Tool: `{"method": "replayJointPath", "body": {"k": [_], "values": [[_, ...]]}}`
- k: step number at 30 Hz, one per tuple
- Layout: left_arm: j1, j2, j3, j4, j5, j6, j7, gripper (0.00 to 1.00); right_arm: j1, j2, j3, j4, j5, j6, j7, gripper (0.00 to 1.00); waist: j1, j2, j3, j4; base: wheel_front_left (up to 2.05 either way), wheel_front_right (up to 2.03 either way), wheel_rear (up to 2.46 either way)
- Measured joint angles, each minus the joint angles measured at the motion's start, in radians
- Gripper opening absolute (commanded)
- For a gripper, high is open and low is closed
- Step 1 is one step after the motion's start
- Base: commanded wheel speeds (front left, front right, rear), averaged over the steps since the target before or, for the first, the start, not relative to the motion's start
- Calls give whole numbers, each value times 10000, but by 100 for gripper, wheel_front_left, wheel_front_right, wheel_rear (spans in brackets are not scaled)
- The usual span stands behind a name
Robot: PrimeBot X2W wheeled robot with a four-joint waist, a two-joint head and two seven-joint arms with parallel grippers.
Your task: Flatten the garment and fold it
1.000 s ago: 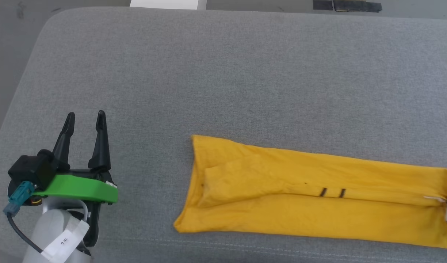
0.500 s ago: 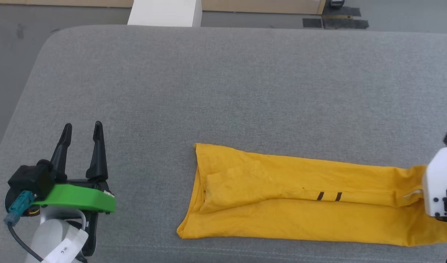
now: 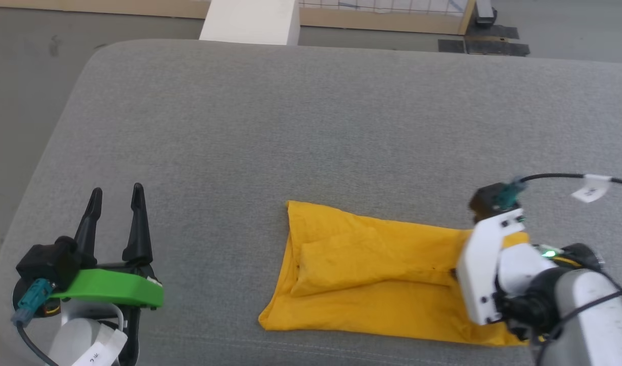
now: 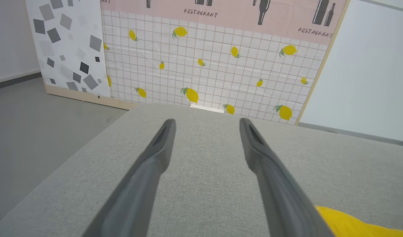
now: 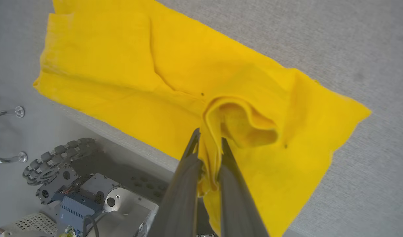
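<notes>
The garment (image 3: pixel 367 264), a bright yellow T-shirt folded into a long narrow strip, lies near the front edge of the grey padded surface (image 3: pixel 290 127). My right gripper (image 5: pixel 209 138) is shut on a bunched fold of the garment (image 5: pixel 175 59) at its right end, which is raised above the rest of the cloth. In the head view my right arm's white wrist (image 3: pixel 486 269) covers that end. My left gripper (image 3: pixel 117 190) stands open and empty well to the left of the shirt. A yellow corner of the garment (image 4: pixel 349 223) shows beside the left gripper (image 4: pixel 207 121).
A white block (image 3: pixel 250 20) stands beyond the surface's far edge, with black tape (image 3: pixel 484 46) on the floor. A lemon-patterned wall panel (image 4: pixel 204 65) rises behind. My wheeled base (image 5: pixel 56 158) sits below the front edge. Bare grey padding lies behind and left of the shirt.
My right arm has come in from the right, carrying the garment's right end leftward and up, so the strip looks shorter. The head camera has shifted. The left gripper has stayed put.
</notes>
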Motion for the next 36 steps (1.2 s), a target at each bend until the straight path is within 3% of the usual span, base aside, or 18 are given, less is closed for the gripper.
{"method": "replayJointPath", "body": {"k": [10,17,32,33,34,36], "values": [[175,-240,-171,98,73,0,0,100,-789,779,1290,2163,23,-2,-2130,0,0,0,62,649,0,0,0],[154,-370,-447,171,75,0,0,100,-1656,805,2437,3591,1133,-2,-3438,0,0,0,201,1127,0,0,0],[60,-359,-823,336,-21,-2,0,100,-2926,809,3659,6590,2205,-2,-5561,0,0,0,657,1728,0,0,0],[53,-359,-830,341,-21,-2,0,100,-2985,807,3743,6711,2299,-2,-5743,34,0,0,665,1733,0,0,0],[40,-359,-838,355,-23,-2,0,100,-3034,807,3843,6809,2435,-2,-5912,100,0,0,665,1725,0,0,0],[32,-351,-844,393,-36,-2,0,100,-3130,803,4153,6876,2819,-2,-6092,100,0,0,650,1683,0,0,0]]}}
